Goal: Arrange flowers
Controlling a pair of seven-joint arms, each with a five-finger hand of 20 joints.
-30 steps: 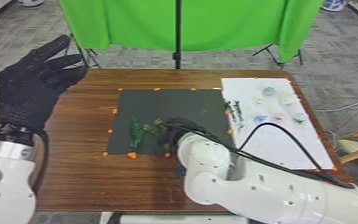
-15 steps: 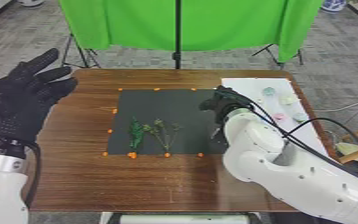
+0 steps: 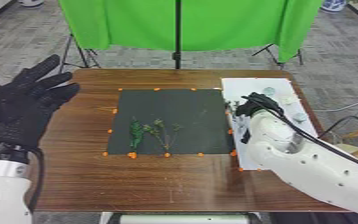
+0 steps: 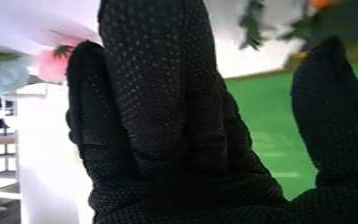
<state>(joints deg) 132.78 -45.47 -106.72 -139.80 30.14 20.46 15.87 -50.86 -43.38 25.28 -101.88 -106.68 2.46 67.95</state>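
White paper [image 3: 253, 162] lies along the right side of the brown table [image 3: 158, 190], and my right hand [image 3: 262, 102] is over its left part, among the flowers. Leafy sprigs [image 3: 229, 106] lie at the paper's left edge, just left of my glove. A pale green-blue flower [image 3: 269, 91] is just to the far side of it, a cream flower [image 3: 289, 100] to its right, and a pale blue flower [image 3: 300, 117] to the right and nearer me.

In the right wrist view, the fingers of my right hand [image 4: 189, 165] are straight and close together, with the thumb well apart from them. Green leaves [image 4: 252, 25] show beyond the opening between fingers and thumb. On the side away from the thumb, a pink flower [image 4: 53, 65] and a blue bloom [image 4: 5, 77] are beside my fingers. Whether my fingertips touch anything, I cannot tell.

My left hand [image 3: 24, 102] is raised at the left of the scene, fingers loosely extended and a little apart.

Left of the paper is a dark mat [image 3: 180, 105], with orange markers [image 3: 132, 155] around its edges. On its near part lie a dense green sprig [image 3: 136, 132], toward the left, and a thin-stemmed spray [image 3: 164, 135] just right of it, apart from my hands. Bright green cloth [image 3: 131, 25] hangs beyond the far edge.
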